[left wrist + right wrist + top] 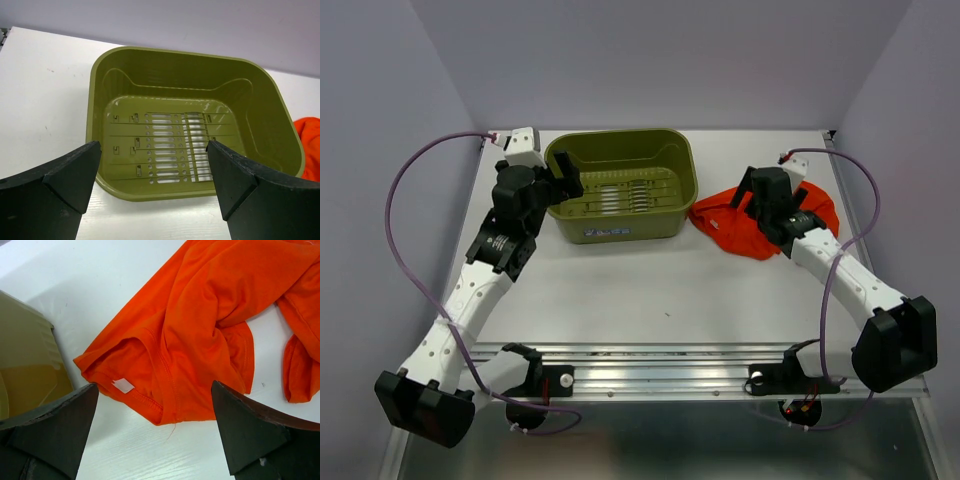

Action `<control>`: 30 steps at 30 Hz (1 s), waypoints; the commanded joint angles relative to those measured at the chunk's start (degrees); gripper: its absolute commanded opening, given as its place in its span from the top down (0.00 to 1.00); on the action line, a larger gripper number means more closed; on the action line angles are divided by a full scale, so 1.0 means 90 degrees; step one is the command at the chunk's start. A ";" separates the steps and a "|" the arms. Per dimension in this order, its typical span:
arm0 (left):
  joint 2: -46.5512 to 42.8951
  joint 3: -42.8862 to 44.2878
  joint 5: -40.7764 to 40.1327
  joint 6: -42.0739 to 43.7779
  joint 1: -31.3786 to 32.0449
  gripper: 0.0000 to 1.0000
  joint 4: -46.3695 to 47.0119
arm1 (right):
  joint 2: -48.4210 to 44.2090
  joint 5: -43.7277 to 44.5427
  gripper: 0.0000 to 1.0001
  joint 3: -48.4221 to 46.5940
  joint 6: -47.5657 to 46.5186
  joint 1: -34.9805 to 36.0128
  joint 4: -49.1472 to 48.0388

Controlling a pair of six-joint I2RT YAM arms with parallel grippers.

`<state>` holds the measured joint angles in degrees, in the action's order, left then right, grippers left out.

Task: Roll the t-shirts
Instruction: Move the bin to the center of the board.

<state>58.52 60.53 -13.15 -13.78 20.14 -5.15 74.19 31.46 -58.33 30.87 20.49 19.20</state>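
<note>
- White tabletop (pixel 620 300) boxed in by pale lilac-grey walls on three sides, with a metal rail (pixel 660 365) along the near edge where both arms are bolted.
- The right gripper (pixel 154 386) hangs above the t-shirt (pixel 200 315) with its jaws spread wide and nothing between them. In the wrist view, the shirt's stitched edge lies on the table just beyond the gap between the two fingers and touches neither.
- The t-shirt lies on the right half of the table, just beside the right wall of the basket (pixel 620 185). A strip of bare white surface shows between cloth and basket.
- The left gripper (pixel 152 145) sits at the basket's left rim, also fully parted and holding nothing. It is well apart from the shirt; only a sliver of orange shows at the right edge of its wrist view.
- The shirt is plain bright orange-red, bunched into a loose crumpled heap rather than spread flat, with deep soft folds running across it.
- One loose part on the right curls away from the main bunch, with table showing in between.
- A small white tag (pixel 122 385) sits at the double-stitched hem nearest the right gripper.
- The cloth looks thin, matte and wrinkly.
- The basket is olive-green, smooth hard plastic, a rounded rectangle with sloping walls and a floor pierced by rows of slots.
- The gripper fingers are matte black wedges. The arms are white links with black joints, and purple cables (pixel 395 220) loop beside them.
</note>
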 commanded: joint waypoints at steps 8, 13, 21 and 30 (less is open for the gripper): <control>0.0313 0.0363 0.0475 0.0525 0.0700 0.01 0.0006 | 0.0018 -0.0146 0.00 0.0309 0.0144 -0.0021 -0.0327; 0.0888 0.0812 -0.0111 0.1012 0.2006 0.01 -0.0432 | 0.0057 -0.0058 0.00 0.0416 0.0261 -0.0079 -0.0288; 0.1632 0.1360 -0.0463 0.1277 0.2713 0.01 -0.0805 | 0.0291 -0.1327 0.00 0.0563 0.0730 -0.0871 -0.0200; 0.1808 0.1516 -0.0278 0.0976 0.2265 0.01 -0.0746 | 0.0877 -0.2489 0.00 0.0113 0.0281 -0.0871 -0.0268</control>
<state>74.65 70.26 -15.77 -3.55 43.66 -12.99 81.54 15.22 -54.00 35.03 12.45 18.81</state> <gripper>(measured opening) 0.986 0.998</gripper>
